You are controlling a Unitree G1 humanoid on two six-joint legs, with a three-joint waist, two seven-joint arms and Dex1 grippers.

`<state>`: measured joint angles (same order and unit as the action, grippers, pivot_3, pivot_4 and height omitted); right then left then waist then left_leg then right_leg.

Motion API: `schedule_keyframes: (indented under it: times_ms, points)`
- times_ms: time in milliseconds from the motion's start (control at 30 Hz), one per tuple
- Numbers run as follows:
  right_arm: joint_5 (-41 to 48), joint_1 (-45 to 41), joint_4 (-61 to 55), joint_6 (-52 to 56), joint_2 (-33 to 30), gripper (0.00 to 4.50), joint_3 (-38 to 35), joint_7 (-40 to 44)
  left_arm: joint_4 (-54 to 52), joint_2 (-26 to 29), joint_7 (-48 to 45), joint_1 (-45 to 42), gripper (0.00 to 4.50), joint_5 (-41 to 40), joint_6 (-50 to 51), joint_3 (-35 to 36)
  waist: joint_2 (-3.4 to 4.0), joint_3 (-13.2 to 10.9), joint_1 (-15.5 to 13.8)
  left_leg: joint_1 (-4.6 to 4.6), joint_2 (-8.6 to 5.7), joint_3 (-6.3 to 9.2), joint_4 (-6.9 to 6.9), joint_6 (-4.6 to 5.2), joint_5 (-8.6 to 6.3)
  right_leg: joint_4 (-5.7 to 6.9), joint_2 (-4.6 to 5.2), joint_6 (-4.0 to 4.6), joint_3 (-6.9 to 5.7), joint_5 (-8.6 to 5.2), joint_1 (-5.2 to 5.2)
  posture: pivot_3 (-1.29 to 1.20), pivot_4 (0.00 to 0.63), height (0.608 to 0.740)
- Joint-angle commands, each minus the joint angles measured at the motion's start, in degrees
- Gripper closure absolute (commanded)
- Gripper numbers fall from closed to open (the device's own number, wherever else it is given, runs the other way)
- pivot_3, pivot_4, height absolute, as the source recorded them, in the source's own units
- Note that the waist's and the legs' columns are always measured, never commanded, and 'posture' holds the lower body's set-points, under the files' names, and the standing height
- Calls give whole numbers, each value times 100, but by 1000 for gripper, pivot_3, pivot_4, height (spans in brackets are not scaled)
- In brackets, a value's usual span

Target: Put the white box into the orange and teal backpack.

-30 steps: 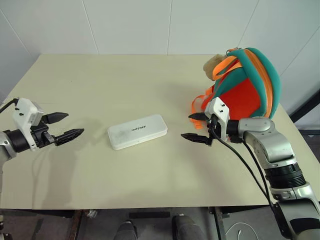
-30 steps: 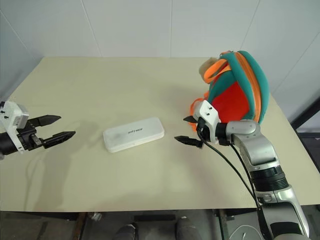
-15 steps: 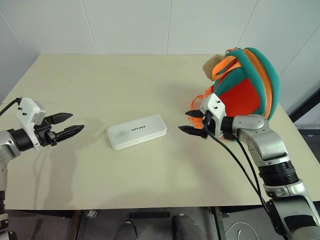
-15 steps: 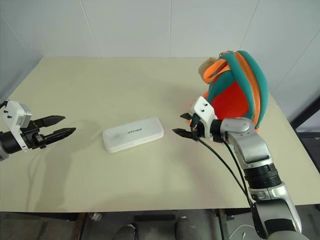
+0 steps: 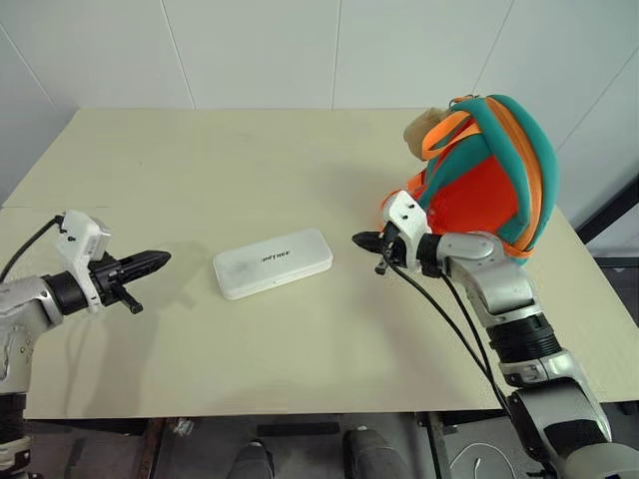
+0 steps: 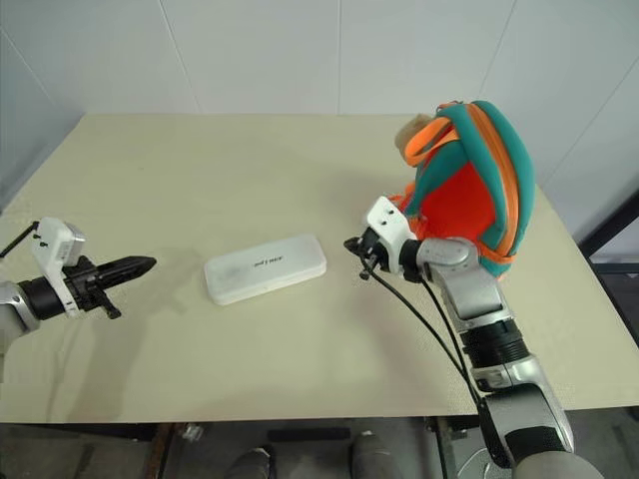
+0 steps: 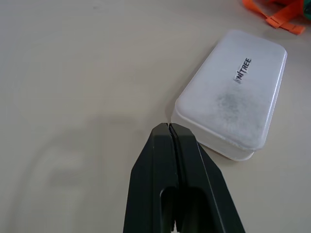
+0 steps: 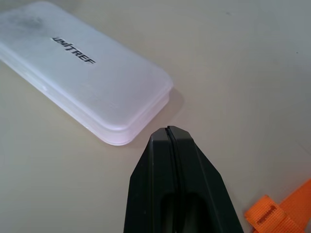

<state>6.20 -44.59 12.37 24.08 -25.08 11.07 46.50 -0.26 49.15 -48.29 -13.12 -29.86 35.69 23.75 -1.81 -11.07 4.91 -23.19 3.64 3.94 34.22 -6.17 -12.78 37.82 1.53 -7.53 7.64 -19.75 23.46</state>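
1. Both grippers have closed since a second ago: their black fingers stood spread apart then, and now each pair is pressed together with nothing between them.
2. Nearest, on the robot's left, the left gripper [image 5: 160, 259] hangs low over the cream table [image 5: 200, 160], pointing toward the middle. It has sunk a little and edged inward compared with the earlier frame. Its clenched tips sit near the white box [image 5: 273, 262] but clearly apart from it, with a strip of bare tabletop between.
3. Seen from the left wrist, the fingertips [image 7: 167, 133] meet in a thin seam just short of the box's near corner.
4. At mid-table the white box lies flat, its long side slightly slanted, dark lettering facing up. It has not shifted.
5. On the robot's right, the right gripper [image 5: 361, 239] has pushed closer to the box's other end. Its clamped tips stop just beside that end without touching.
6. Farther back on the right, the orange and teal backpack [image 5: 489, 170] stands upright near the table's edge, a tan plush toy [image 5: 419, 128] at its top and orange straps [image 8: 274, 216] trailing onto the table behind the right gripper.
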Motion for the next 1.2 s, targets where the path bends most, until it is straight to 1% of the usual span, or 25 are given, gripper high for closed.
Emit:
schedule_keyframes:
  times_ms: [33, 167, 333, 433, 533, 667, 767, 967, 1200]
  points:
    - [-287, -283, 392, -354, 165, 4492, 61, -270, -257, -192, 250, 112, 4476, -197, 332, 67, 0, 0, -5, 0, 0, 0, 0, 0, 0, 2, 0, 0, 0, 0, 1, 0, 150, 740]
    - [-496, -479, 1015, -608, 441, 4492, 129, -472, -201, -554, 610, 36, 4476, -368, 711, 172, -1, 1, -6, 0, 0, 1, 3, 0, 0, 5, 0, 0, 0, 0, 0, 0, 150, 740]
    - [-743, -686, 1703, -883, 766, 4492, 239, -646, 157, -832, 791, -252, 4476, -539, 838, 211, -4, 2, -5, 0, -1, 1, 5, -1, 1, 5, 0, -2, 0, 1, 0, 0, 150, 740]
    - [-850, -806, 2032, -1062, 926, 4492, 247, -712, 474, -952, 707, -452, 4476, -783, 1014, 265, -4, 3, 2, 1, -1, 2, 8, -2, 1, 8, 0, -2, 0, 3, -2, 0, 150, 740]
    - [-896, -900, 2237, -1188, 1040, 4492, 221, -728, 923, -950, 614, -654, 4476, -1019, 1466, 252, -4, 3, 18, 1, 0, 2, 8, -2, 1, 9, 0, -3, 0, 3, -1, 0, 150, 740]
    - [-937, -956, 2388, -1305, 1117, 4492, 212, -717, 1109, -929, 547, -750, 4476, -993, 1477, 176, -4, 3, 28, 1, -1, 2, 6, -3, 1, 7, 0, -3, -1, 3, -1, 0, 150, 740]
    - [-957, -982, 2446, -1348, 1169, 4492, 219, -683, 1265, -917, 483, -857, 4476, -1040, 1737, 72, -4, 3, 23, 1, 0, 2, 5, -4, 2, 8, 0, -3, -1, 3, -1, 0, 150, 740]
    - [-975, -1031, 2558, -1406, 1274, 4492, 204, -683, 1561, -1025, 468, -1079, 4476, -970, 1690, 19, -4, 3, 24, 2, -1, 3, 8, -7, 4, 13, 0, -4, -1, 4, -1, 0, 150, 740]
    - [-961, -1049, 2499, -1389, 1356, 4492, 228, -582, 2104, -1014, 205, -1375, 4476, -797, 1742, -418, -4, 3, 34, 2, -1, 3, 6, -7, 4, 11, 0, -4, -1, 4, -1, 0, 150, 740]
